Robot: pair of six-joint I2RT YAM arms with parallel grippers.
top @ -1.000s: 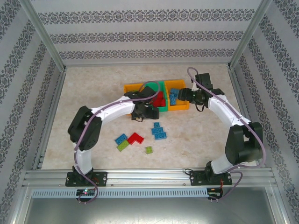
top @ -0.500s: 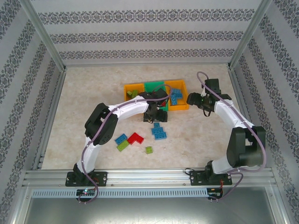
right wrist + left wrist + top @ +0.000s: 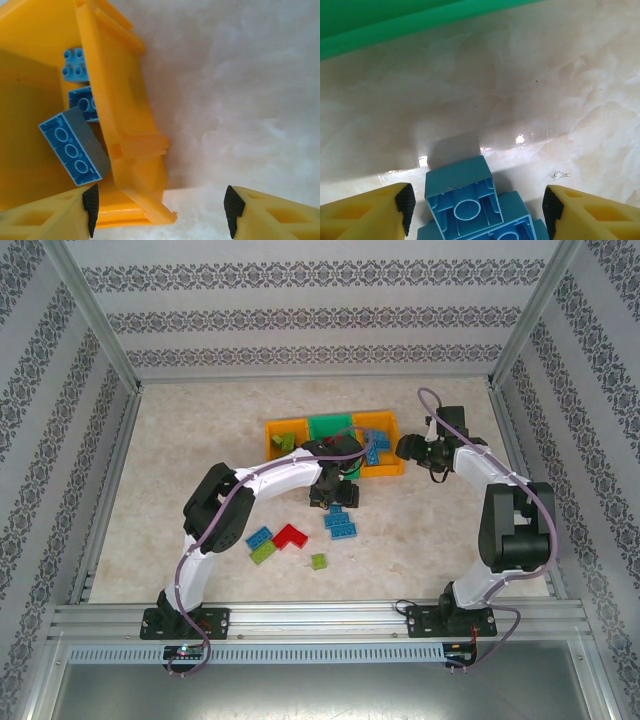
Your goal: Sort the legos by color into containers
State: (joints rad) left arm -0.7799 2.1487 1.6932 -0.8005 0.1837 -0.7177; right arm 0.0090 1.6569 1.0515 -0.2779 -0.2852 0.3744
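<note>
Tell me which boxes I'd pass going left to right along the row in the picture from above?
left orange bin with a lime green lego inside → green bin → right orange bin with blue legos inside

White links (image 3: 275,472), black joints (image 3: 515,540), lilac cables (image 3: 419,403), yellow end effector fingers (image 3: 360,212), black pads (image 3: 406,200)

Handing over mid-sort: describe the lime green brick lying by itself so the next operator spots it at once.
From the row of three bins, come toward the arm bases past the loose bricks. The one nearest the bases is a small lime green brick. The other lime brick huddles against a blue brick and a red brick; this one touches nothing.
</note>
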